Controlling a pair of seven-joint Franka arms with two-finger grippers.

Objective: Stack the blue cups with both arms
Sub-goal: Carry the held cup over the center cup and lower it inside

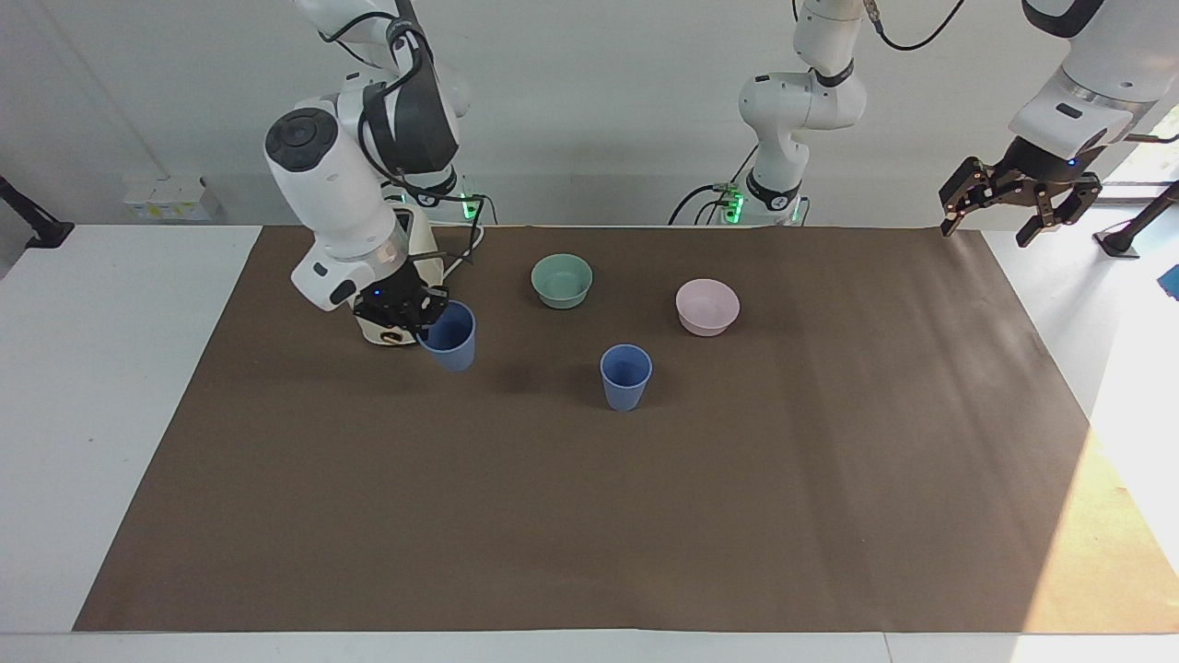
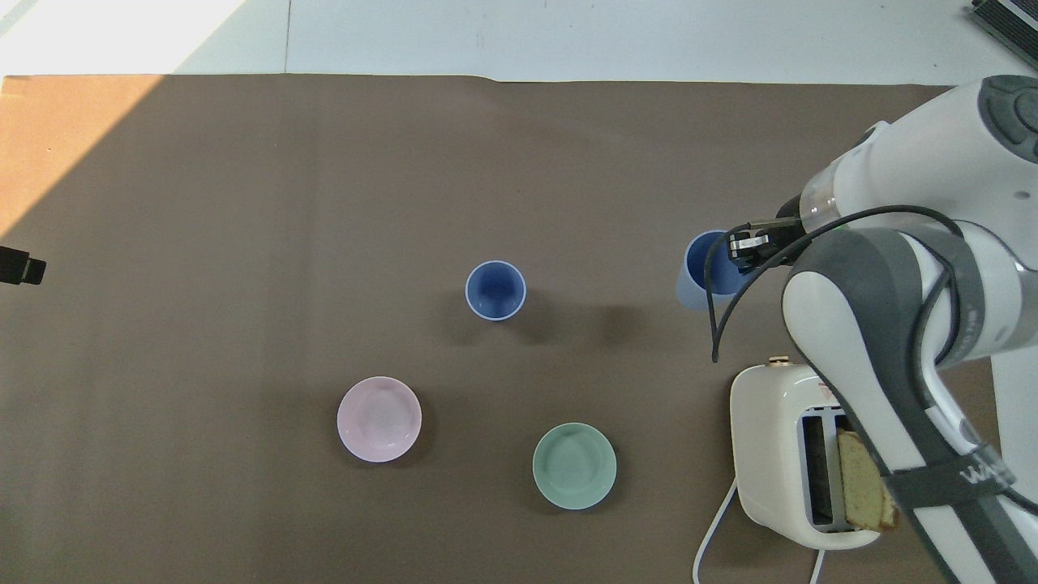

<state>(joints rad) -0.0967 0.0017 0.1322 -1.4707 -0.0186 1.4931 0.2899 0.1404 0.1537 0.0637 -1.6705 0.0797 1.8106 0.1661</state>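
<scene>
The bench carries a broad brown mat on which everything stands. The right arm bends down over its own end of the mat, and the left arm waits raised over the corner of the mat at its own end.

A cream toaster with a slice of bread in one slot sits under the right arm, close to the robots, its white cord trailing off the edge nearest them.

The green bowl and the pink bowl rest on the mat toward the robots' side of the middle, apart from each other.

The right gripper has its fingers closed on the rim of one blue cup, one finger inside the mouth and one outside. That held cup hangs tilted and lifted off the mat, just beside the toaster, with its shadow lying on the mat between it and the second cup. The second blue cup stands upright on the mat, well apart from the right fingers, toward the middle and farther from the robots than both bowls.

The left gripper hangs in the air with its fingers spread and nothing between them, well apart from both cups.
</scene>
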